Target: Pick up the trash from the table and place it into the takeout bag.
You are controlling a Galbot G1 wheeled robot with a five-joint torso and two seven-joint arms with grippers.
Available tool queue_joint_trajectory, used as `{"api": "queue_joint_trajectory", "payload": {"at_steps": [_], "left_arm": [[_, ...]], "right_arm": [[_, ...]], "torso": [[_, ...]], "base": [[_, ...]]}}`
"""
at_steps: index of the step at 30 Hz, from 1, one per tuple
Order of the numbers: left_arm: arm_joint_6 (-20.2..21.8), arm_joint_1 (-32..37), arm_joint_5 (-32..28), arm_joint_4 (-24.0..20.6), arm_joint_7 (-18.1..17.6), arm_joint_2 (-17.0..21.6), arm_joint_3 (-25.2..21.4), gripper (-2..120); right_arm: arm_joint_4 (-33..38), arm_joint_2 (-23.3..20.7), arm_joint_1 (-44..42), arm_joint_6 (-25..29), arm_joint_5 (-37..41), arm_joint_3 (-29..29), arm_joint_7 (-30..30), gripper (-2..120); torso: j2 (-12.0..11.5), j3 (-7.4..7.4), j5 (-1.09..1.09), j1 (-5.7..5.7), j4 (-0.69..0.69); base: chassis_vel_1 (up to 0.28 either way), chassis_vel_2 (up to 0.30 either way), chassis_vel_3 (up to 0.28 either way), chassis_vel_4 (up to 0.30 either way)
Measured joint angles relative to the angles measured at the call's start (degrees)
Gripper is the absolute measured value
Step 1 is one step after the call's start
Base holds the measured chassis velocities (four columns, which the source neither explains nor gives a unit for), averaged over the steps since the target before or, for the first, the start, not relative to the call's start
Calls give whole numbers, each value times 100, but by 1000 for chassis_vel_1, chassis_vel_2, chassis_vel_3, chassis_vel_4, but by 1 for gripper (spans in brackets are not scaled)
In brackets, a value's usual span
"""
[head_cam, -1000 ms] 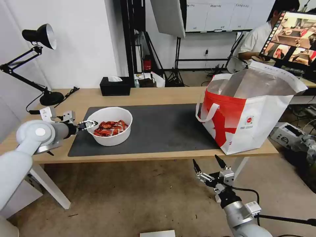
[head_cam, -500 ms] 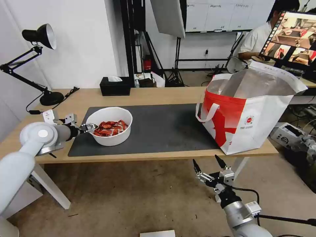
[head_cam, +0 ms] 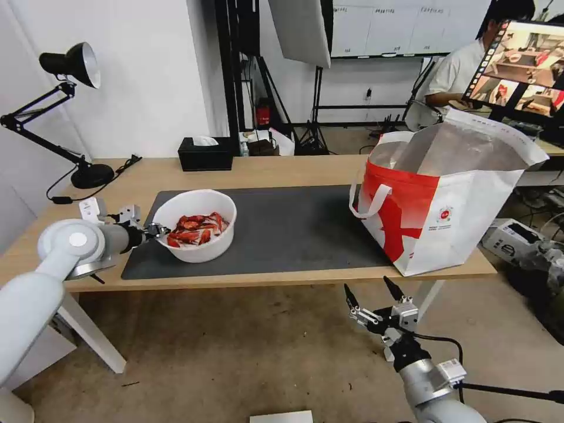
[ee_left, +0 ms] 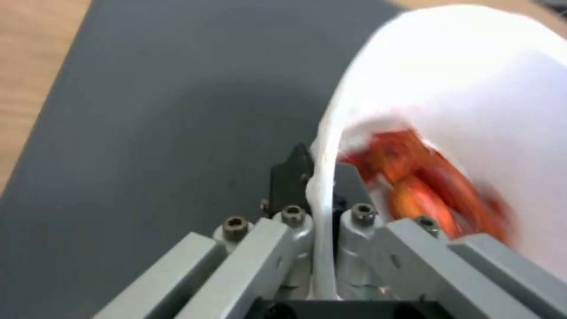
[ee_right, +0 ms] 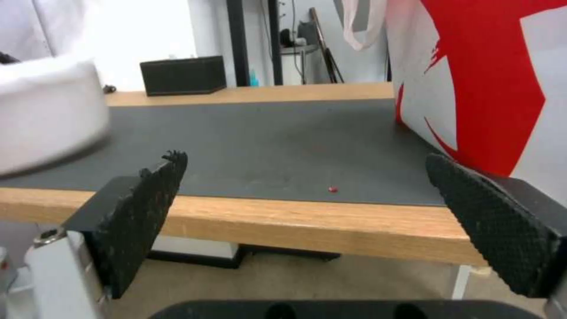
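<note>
The trash in view is a white round bowl of red crayfish shells, standing on the left end of the dark grey mat on the table. My left gripper is shut on the bowl's near-left rim. In the left wrist view the bowl has its thin white rim pinched inside the left gripper. The takeout bag stands open at the table's right end. My right gripper hangs open in front of the table's front edge, facing the mat and the takeout bag, with the bowl far off.
A black tissue box sits at the back edge of the table, and a black desk lamp at its far left. A tiny red scrap lies on the mat near the front edge. A white box is on the floor at the right.
My left gripper has moved slightly and closed on the bowl's rim. The bowl has tipped and shifted a little. The right arm has not moved.
</note>
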Motion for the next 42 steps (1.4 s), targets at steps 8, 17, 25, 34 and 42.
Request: {"api": "queue_joint_trajectory", "payload": {"at_steps": [8, 17, 25, 34, 42], "left_arm": [[-529, -138, 176, -264, 174, 29, -21, 0], [-1962, -211, 1878, -472, 893, 114, 110, 0], [-2711, 32, 2668, -621, 912, 84, 65, 0], [-2694, 54, 2671, -740, 885, 35, 131, 0], [-2605, -681, 2628, -620, 898, -276, 957, 0]], "right_arm": [[0, 0, 0, 0, 0, 0, 0, 100], [0, 0, 0, 0, 0, 1, 0, 100], [0, 0, 0, 0, 0, 0, 0, 100], [0, 0, 0, 0, 0, 0, 0, 100], [0, 0, 0, 0, 0, 1, 0, 100]], "torso": [[0, 0, 0, 0, 0], [0, 0, 0, 0, 0], [0, 0, 0, 0, 0], [0, 0, -1, 0, 1], [0, 0, 0, 0, 0]], "base": [[0, 0, 0, 0], [0, 0, 0, 0], [0, 0, 0, 0], [0, 0, 0, 0], [0, 0, 0, 0]]}}
